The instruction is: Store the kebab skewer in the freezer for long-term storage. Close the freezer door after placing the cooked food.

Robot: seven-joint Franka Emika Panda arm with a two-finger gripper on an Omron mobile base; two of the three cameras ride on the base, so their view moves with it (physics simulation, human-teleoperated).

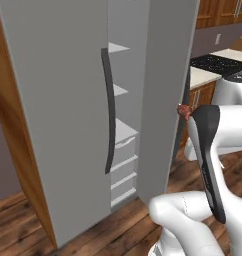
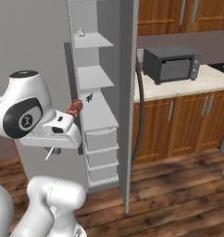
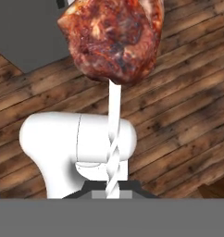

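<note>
Room: wood plank floor [image 2: 178, 180] runs under everything; brown wooden lower cabinets [image 2: 188, 125] with a pale counter [image 2: 197, 83] stand to the right, upper cabinets above them. A dark grey microwave [image 2: 171, 64] sits on that counter, near its left end. In the left base view a black cooktop [image 1: 215, 63] lies further along the counter.

Freezer [image 1: 53, 110]: tall light-grey unit, set against a wood side panel on its left. The plain door with its long dark handle [image 1: 109, 110] is closed. The freezer door [image 2: 127, 92] stands swung out, seen nearly edge-on in the right base view, its dark handle [image 2: 140, 115] on the outer face.

Inside: white shelves [image 2: 93, 76] stacked in the upper part, white drawers [image 2: 102, 152] below. A small pale item [image 2: 80, 32] rests on the top shelf; a small dark item [image 2: 89, 97] lies on the third shelf, toward its back. Neither can be identified.

Opening: the gap between the closed door and the open door is narrow in the left base view; shelf fronts are unobstructed.

Gripper [image 3: 113, 194]: jaws closed tight on the pale stick of the kebab skewer [image 3: 111, 41]. The skewer is held in the air, meat end pointing away from the hand, out over the floor, well short of the shelves.
</note>
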